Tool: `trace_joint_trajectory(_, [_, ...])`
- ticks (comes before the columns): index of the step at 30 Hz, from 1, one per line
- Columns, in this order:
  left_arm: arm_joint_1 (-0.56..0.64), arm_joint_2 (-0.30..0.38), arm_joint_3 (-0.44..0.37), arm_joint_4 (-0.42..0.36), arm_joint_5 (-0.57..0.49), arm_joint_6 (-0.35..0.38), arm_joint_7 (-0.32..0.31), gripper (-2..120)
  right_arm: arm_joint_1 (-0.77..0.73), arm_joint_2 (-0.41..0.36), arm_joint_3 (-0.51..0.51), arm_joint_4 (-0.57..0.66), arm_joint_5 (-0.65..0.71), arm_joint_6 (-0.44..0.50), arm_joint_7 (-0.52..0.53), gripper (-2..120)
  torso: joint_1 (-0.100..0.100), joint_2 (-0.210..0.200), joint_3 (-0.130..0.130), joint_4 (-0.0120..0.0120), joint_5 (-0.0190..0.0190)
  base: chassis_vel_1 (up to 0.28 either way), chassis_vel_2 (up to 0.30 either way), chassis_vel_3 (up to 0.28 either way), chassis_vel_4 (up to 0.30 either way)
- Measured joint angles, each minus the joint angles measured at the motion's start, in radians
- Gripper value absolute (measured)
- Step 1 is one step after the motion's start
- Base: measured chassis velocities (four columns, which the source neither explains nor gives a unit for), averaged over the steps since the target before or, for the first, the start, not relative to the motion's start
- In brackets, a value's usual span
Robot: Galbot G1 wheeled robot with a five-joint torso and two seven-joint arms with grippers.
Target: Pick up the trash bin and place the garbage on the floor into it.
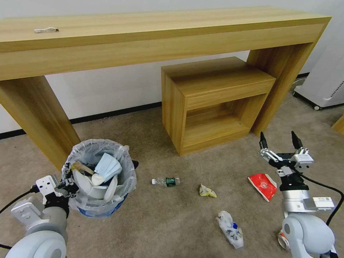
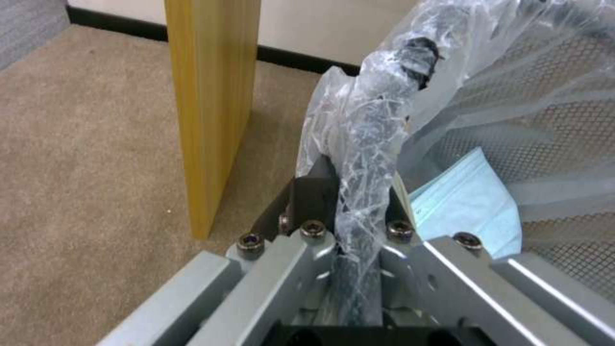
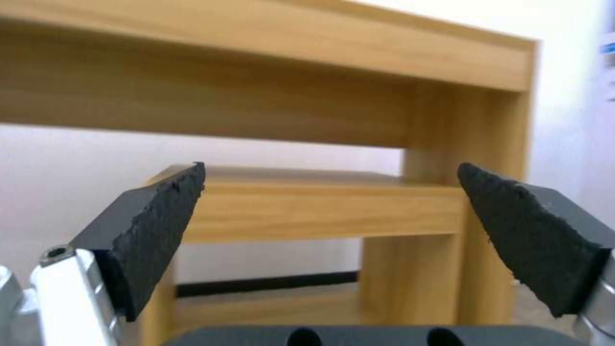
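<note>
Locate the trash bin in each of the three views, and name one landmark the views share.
Head view: the trash bin is at lower left, its rim clamped by the left gripper.
Left wrist view: its bag-wrapped rim runs up from between the fingers; the mesh wall fills the right side.
Right wrist view: no trash bin to match here.
Shared landmark: the long wooden table, seen in all three views.

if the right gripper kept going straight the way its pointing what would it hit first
Probably the small wooden cabinet: the right gripper, jaws open and empty, points at its top front edge in the right wrist view, with nothing between. The depth is hard to judge.
</note>
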Motion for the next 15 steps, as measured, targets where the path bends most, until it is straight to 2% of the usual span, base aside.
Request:
trace_joint_trajectory(6, [0.0,0.001,0.01,-0.009,0.0,0.001,-0.011,1,0.025,-0.079,-0.094,0.01,0.0,-0.086,0.011,100,0.0,0.0,0.0,-0.0001,0.0,0.0,0.0,0.0,0.0])
trace_joint_trajectory(8, [0.007,0.0,0.016,-0.017,0.009,0.005,-0.014,1,0.064,-0.168,-0.161,0.006,0.023,-0.185,-0.021,100,0.0,0.0,0.0,0.0,-0.0001,0.0,0.0,0.0,0.0])
trace_joint_trajectory(10, [0.009,-0.001,0.017,-0.018,0.012,0.005,-0.015,1,0.074,-0.187,-0.176,0.001,0.03,-0.204,-0.026,100,0.0,0.0,0.0,0.0,-0.0002,0.0,0.0,0.0,0.0])
trace_joint_trajectory(12, [0.018,-0.009,0.023,-0.024,0.029,0.005,-0.015,1,0.15,-0.272,-0.27,-0.053,0.075,-0.287,-0.055,100,0.0,0.0,0.0,-0.0001,-0.0002,0.0,0.0,0.0,0.0])
trace_joint_trajectory(13, [0.018,-0.009,0.023,-0.024,0.029,0.005,-0.015,1,0.15,-0.272,-0.27,-0.053,0.075,-0.287,-0.055,100,0.0,0.0,0.0,-0.0001,-0.0002,0.0,0.0,0.0,0.0])
trace_joint_trajectory(15, [0.025,-0.019,0.028,-0.026,0.044,0.005,-0.015,1,0.243,-0.29,-0.358,-0.133,0.099,-0.327,-0.126,100,0.0,0.0,0.0,0.0,0.0001,0.0,0.0,0.0,0.0])
